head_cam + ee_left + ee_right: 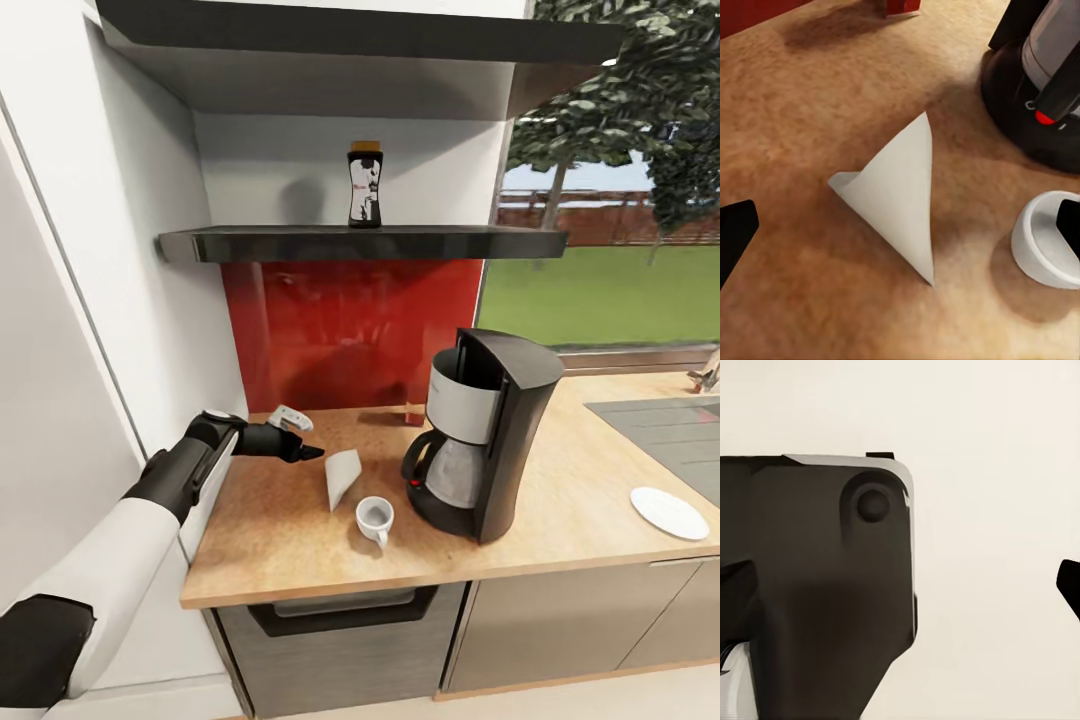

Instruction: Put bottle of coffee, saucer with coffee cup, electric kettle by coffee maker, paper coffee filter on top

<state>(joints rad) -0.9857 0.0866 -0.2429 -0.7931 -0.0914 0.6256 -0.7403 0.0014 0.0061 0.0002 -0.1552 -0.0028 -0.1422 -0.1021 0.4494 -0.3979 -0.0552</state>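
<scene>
The kitchen countertop runs from a white wall panel at its far left end to the inset sink at its right, with its front edge just ahead of the coffee cup. The coffee maker stands upright near the middle of it, a little back from the front edge. To the coffee maker's left lies a bare stretch of wood, backed by the red splashback, and on it the paper coffee filter lies flat on its side, near the coffee maker but apart from it. The coffee cup sits upright just in front of the filter, close to the coffee maker's base without touching. On the coffee maker's other side the saucer lies near the front edge, well apart from it. Above the coffee maker the bottle of coffee stands upright on the kitchen shelf, with a thicker dark board higher still.

The left gripper hovers over the counter on the side of the filter away from the coffee maker, just beside the filter. In the left wrist view its two dark fingertips stand wide apart at either side, with the filter between them and untouched; it holds nothing. In the right wrist view a dark housing shows against a pale wall, and the right gripper's spread cannot be judged
</scene>
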